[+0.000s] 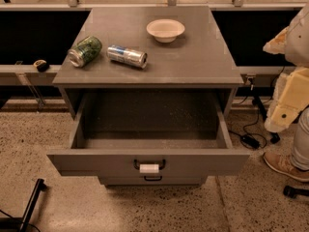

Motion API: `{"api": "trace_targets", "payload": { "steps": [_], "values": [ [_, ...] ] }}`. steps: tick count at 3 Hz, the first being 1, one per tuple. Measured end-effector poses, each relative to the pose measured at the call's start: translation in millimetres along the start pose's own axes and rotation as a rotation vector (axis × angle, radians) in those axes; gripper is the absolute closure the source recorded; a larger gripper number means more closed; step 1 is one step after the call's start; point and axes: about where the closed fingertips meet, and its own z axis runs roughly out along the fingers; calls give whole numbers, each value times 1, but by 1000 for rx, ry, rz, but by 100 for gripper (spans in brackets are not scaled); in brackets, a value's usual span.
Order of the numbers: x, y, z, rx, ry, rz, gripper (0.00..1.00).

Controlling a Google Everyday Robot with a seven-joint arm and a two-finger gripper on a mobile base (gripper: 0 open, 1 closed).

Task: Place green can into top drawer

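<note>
The green can [85,51] lies on its side at the left of the grey cabinet's top [193,62], its silver end facing front-left. The top drawer [149,161] is pulled wide open below it. Its inside looks empty, and its front carries a dark handle with a white tag [149,168]. My gripper does not show in the camera view. Only pale, cream-coloured segments of my arm [289,93] show at the right edge, well away from the can and the drawer.
A silver-and-blue can [127,56] lies on its side just right of the green can. A white bowl [165,30] stands at the back of the cabinet top. A person's shoe [285,166] and cables [248,139] lie on the floor at right. A dark bar [31,202] is at bottom left.
</note>
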Motion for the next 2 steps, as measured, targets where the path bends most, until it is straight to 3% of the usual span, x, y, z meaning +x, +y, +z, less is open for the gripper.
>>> {"api": "trace_targets", "payload": {
  "steps": [1,2],
  "values": [
    [0,0,0,0,0,0,0],
    [-45,-15,5,40,-22,-125,0]
  ]
}}
